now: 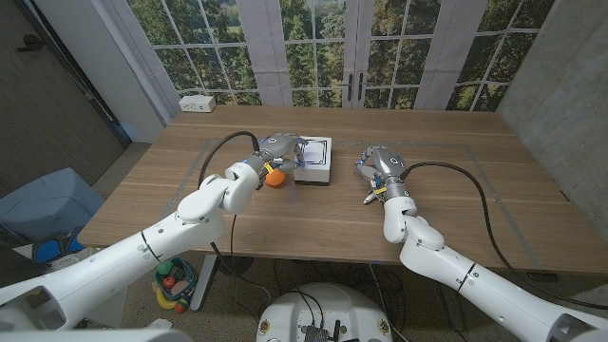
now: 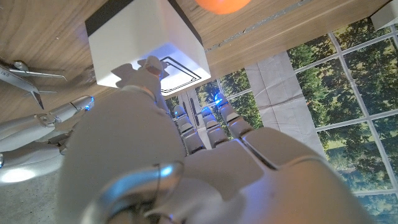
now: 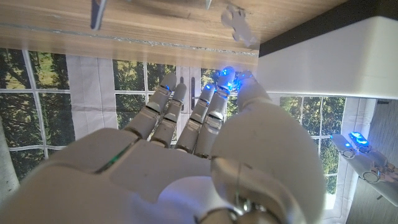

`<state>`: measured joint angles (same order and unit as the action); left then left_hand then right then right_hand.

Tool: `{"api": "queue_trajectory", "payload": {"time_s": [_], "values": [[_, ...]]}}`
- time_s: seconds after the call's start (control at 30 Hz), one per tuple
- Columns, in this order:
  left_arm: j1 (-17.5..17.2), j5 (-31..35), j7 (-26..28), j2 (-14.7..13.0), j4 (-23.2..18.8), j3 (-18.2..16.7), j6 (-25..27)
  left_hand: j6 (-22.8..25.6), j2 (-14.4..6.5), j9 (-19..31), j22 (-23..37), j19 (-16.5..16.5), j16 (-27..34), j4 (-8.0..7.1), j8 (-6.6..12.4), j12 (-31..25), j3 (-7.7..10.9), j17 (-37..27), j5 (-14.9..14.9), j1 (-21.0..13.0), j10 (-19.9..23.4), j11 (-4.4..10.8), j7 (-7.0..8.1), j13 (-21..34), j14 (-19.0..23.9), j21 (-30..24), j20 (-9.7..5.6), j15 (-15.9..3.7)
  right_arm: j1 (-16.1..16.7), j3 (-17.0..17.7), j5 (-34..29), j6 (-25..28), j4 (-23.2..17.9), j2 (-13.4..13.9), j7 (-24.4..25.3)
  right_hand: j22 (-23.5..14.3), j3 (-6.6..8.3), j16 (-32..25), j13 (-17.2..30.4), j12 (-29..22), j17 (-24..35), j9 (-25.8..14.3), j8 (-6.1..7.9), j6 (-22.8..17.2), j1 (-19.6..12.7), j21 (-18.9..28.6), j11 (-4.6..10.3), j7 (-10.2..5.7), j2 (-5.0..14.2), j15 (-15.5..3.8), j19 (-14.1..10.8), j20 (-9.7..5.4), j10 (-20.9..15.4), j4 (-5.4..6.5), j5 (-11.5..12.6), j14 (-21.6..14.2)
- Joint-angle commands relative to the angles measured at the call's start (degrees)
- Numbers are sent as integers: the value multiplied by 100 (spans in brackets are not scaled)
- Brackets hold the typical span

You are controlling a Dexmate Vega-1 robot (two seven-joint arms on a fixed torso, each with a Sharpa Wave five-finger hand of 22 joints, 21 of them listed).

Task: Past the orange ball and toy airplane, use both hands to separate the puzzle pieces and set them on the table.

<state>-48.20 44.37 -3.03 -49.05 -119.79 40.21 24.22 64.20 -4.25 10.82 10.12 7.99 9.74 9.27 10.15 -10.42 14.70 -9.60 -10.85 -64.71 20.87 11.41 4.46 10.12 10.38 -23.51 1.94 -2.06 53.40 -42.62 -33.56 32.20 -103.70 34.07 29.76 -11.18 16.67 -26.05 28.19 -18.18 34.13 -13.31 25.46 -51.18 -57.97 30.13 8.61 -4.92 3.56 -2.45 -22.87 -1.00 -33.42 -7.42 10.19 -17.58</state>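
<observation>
1. Currently your left hand [image 1: 276, 148] hovers over the orange ball [image 1: 275, 177], reaching toward the white box [image 1: 314, 160] at mid-tabletop [image 1: 456, 204]; its fingers are loosely curled and hold a puzzle piece.
2. Your right hand [image 1: 377, 165] stands just right of the box, fingers parted and empty, ready to oppose the left.
3. Note the toy airplane [image 2: 25, 76] near the box; one puzzle piece [image 3: 241, 26] lies on the wood beside it.

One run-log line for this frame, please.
left hand: at white box, beside orange ball | right hand: raised, holding nothing | separation not yet visible
</observation>
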Motion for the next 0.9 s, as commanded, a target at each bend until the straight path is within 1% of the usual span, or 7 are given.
{"api": "queue_trajectory", "payload": {"time_s": [0.03, 0.17, 0.33, 0.53, 0.6, 0.7, 0.9], "values": [[70, 449, -559, 70, -10, 71, 59, -297, 38, 16, 15, 0, 34, -19, -34, 0, -60, -8, -36, 126, -161, -62, -22, 6, -94, 68, 8, -339, -131, -121, 46, 563, -181, 82, -478, -5, -54, 16, 5, 56, 2, 13, -126, 291, 77, 10, -64, -9, -8, -739, 53, 53, 70, -1, -9, 41], [98, 577, -796, 89, -36, 90, 112, -701, 132, 6, 15, -18, 35, -23, -62, -3, -125, -13, -26, 236, -299, -178, -81, 9, -175, 143, 42, -259, -138, -127, 72, 594, -219, 109, -477, 0, -95, 21, -8, 115, -1, 26, -242, 527, 131, 11, -99, -21, -13, -699, 80, 93, 162, -8, -8, 71], [97, 719, -922, 122, -50, 94, 128, -1169, 219, -5, 18, -63, 41, -50, -59, -8, -201, -18, -9, 397, -506, -308, -32, 13, -291, 252, 103, -155, -127, -110, 123, 590, -245, 122, -423, 5, -143, 32, -34, 200, -10, 53, -445, 916, 202, 19, -139, 16, -7, -648, 99, 131, 299, -15, -11, 109], [18, 705, -876, 143, -71, 2, 79, -1865, 265, -7, 23, -76, 51, -91, -96, -14, -270, -22, 14, 585, -664, -372, 104, 15, -344, 341, 144, -89, -104, -75, 205, 433, -215, 122, -275, 7, -168, 31, -50, 242, -12, 66, -525, 1042, 247, 26, -191, 37, 7, -619, 104, 145, 373, -11, -10, 117], [-29, 657, -792, 145, -73, -51, 42, -2078, 265, -8, 24, -81, 55, -95, -105, -26, -279, -22, 16, 623, -679, -375, 152, 16, -350, 366, 163, -74, -97, -56, 247, 369, -214, 129, -250, 7, -170, 29, -57, 250, -7, 71, -563, 1105, 278, 27, -206, 49, 51, -606, 108, 144, 384, 10, -3, 126], [-133, 519, -542, 146, -63, -167, -58, -2883, 269, -14, 29, -72, 65, -112, -121, -36, -312, -24, 22, 766, -772, -387, 200, 21, -350, 438, 204, -73, -63, 7, 354, 212, -204, 141, -183, 6, -195, 30, -75, 296, -5, 81, -654, 1242, 406, 33, -254, 113, 134, -569, 122, 140, 477, 77, 18, 132], [-376, -59, 160, 132, 41, -496, -490, -3860, 135, -18, 49, -65, 88, -263, -90, -51, -382, -42, 36, 1195, -901, -519, 173, 31, -307, 532, 275, -30, 53, 190, 675, -234, -183, 195, -67, 1, -239, 32, -127, 412, 29, 106, -922, 1678, 732, 55, -443, 227, 341, -469, 154, 151, 721, 217, 128, 144]]}}
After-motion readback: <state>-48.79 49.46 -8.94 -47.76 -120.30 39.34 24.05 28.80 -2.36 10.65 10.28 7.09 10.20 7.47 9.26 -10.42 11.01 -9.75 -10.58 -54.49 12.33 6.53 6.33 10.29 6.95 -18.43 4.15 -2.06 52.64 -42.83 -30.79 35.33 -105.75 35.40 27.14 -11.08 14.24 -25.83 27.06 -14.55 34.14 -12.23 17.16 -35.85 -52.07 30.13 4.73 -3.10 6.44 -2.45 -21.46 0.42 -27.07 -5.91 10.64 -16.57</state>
